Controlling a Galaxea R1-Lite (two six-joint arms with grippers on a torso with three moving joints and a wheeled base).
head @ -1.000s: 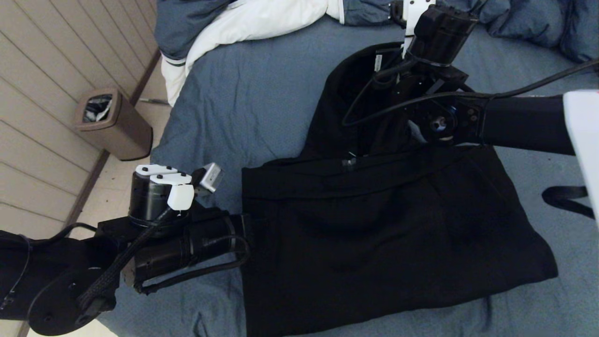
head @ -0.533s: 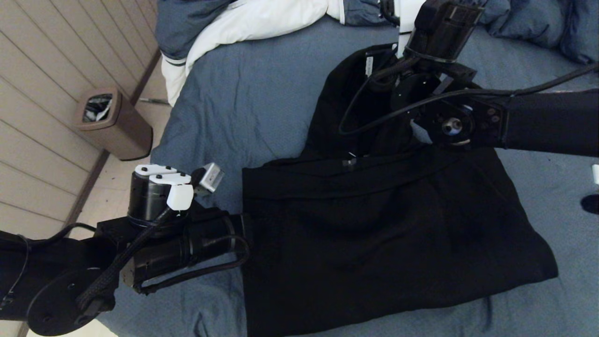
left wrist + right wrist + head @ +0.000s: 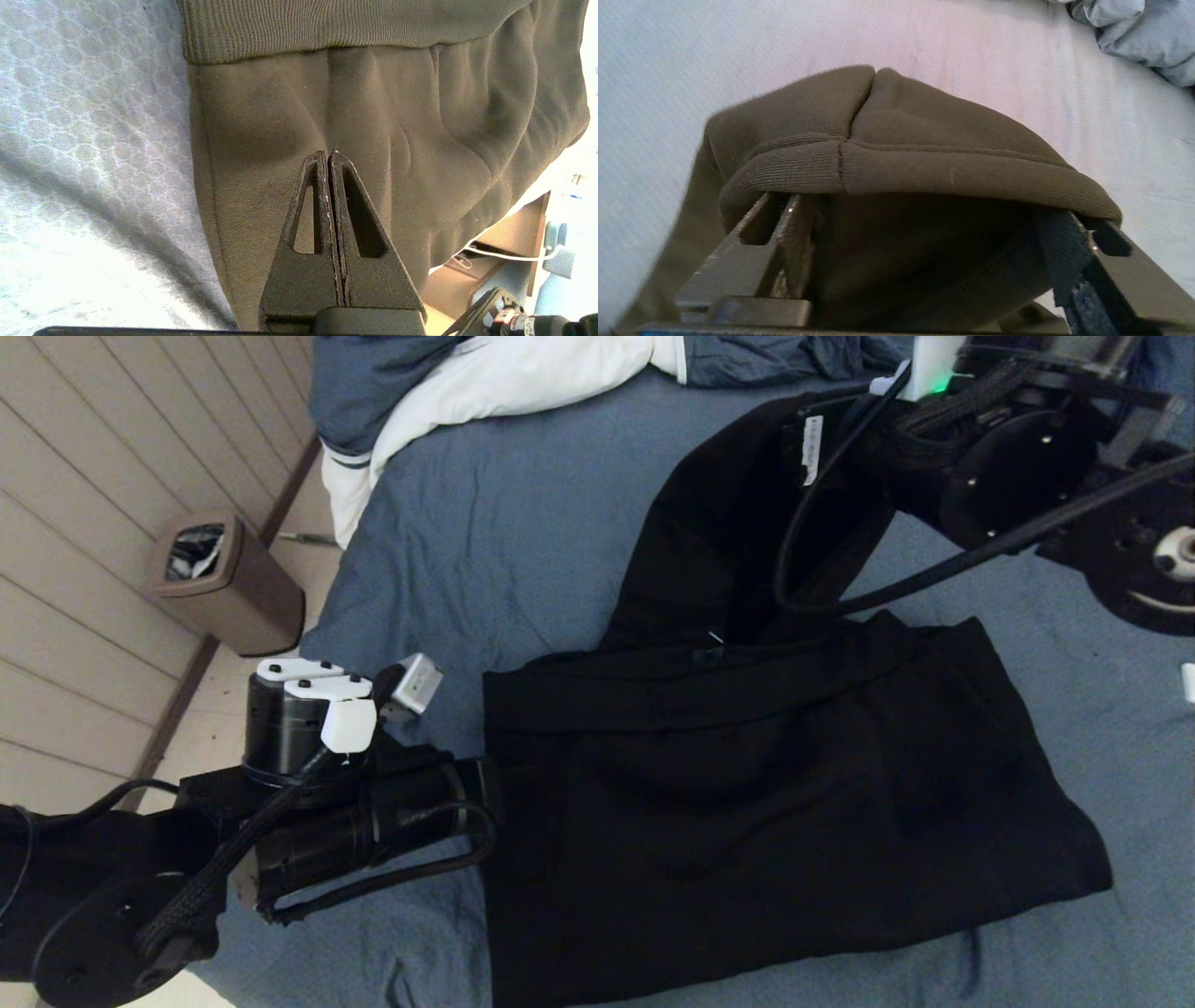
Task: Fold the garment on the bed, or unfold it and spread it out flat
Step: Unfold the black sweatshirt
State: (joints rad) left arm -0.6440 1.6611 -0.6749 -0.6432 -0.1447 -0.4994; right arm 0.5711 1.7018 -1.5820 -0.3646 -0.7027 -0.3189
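The right arm reaches across the far side of the bed (image 3: 523, 523); its right gripper (image 3: 924, 242) stands spread wide, the black hoodie's (image 3: 747, 784) hood draped over both fingers. The left gripper (image 3: 329, 158), pressed shut and empty, hovers at the folded hoodie's ribbed hem.

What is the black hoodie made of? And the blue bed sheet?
The hoodie looks like thick, soft cotton-type knit, matte, with a ribbed band along its edge. The bed sheet looks like a thin, finely textured woven cloth, matte too. Exact fibres can't be told.
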